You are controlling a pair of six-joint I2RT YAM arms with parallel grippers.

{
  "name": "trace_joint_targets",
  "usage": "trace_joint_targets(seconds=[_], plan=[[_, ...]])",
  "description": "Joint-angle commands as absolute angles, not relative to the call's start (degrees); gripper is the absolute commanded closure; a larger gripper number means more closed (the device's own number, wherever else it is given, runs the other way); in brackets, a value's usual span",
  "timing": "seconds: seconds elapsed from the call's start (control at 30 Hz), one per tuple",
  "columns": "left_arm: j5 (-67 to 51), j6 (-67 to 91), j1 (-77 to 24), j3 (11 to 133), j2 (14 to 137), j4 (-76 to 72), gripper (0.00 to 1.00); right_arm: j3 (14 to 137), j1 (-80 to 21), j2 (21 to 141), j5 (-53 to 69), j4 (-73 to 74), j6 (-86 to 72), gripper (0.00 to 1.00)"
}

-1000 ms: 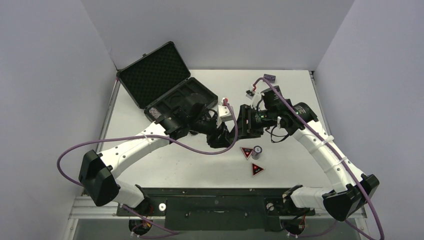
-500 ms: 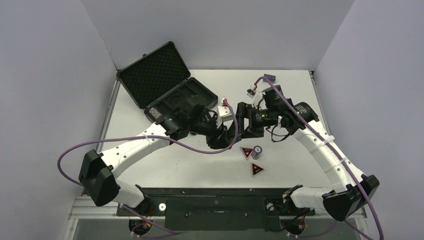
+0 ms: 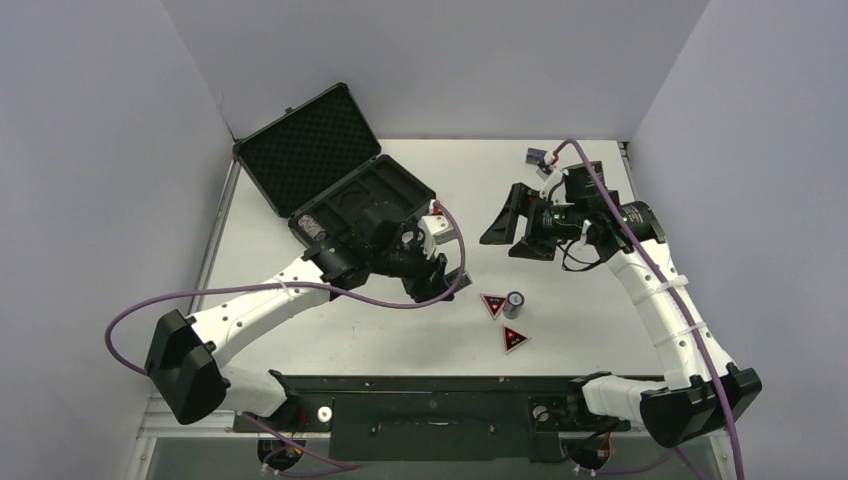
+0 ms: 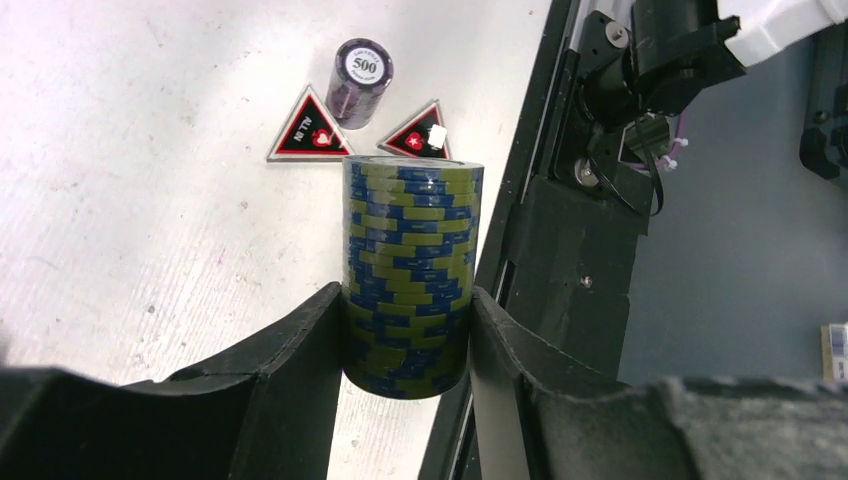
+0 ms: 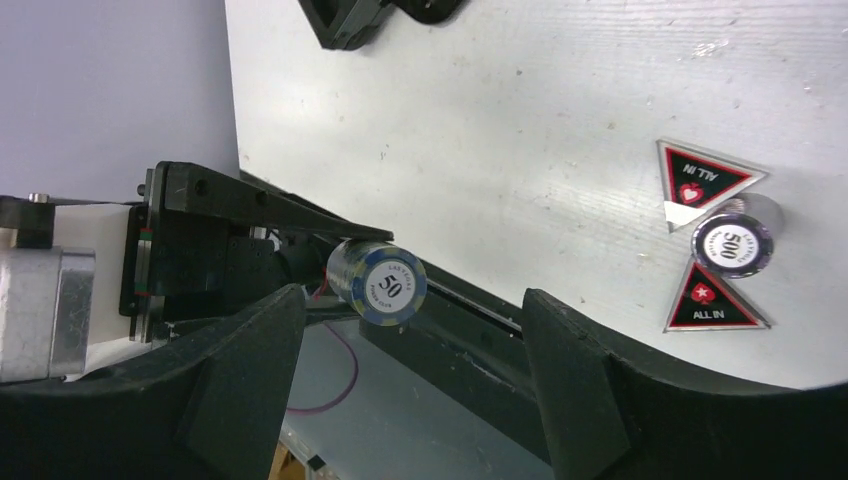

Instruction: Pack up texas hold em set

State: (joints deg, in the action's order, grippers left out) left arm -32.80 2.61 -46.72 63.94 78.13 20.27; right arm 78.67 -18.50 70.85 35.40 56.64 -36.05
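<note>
The left gripper point(image 4: 408, 335) is clamped on a blue-and-green chip stack point(image 4: 412, 270), which stands upright between its jaws with most of its height above the tips. Out past those jaws, a purple chip stack marked 500 point(image 4: 360, 75) sits on the table point(image 3: 380, 330) between two red-and-black triangular tokens point(image 4: 308, 128) point(image 4: 420, 135). The right gripper point(image 3: 505, 225) hangs off the table with its jaws spread wide and nothing in them. The open black briefcase point(image 3: 310, 150) lies behind the left jaws.
</note>
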Motion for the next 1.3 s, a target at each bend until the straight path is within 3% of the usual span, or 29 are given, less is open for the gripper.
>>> trace_joint_targets(seconds=[0.0, 0.73, 1.27], plan=[[-29.52, 9.09, -46.27, 63.16, 74.19, 10.92, 1.00, 78.92, -16.66, 67.75, 32.91, 55.90, -36.25, 0.25], [-3.88, 28.13, -45.27, 53.83, 67.63, 3.51, 1.00, 74.33, -15.07, 65.90, 30.64, 53.83, -38.46, 0.28], [22.32, 42.03, -43.71, 54.89, 64.91, 14.68, 1.00, 71.20, -15.12, 64.81, 30.74, 52.47, -38.72, 0.28]])
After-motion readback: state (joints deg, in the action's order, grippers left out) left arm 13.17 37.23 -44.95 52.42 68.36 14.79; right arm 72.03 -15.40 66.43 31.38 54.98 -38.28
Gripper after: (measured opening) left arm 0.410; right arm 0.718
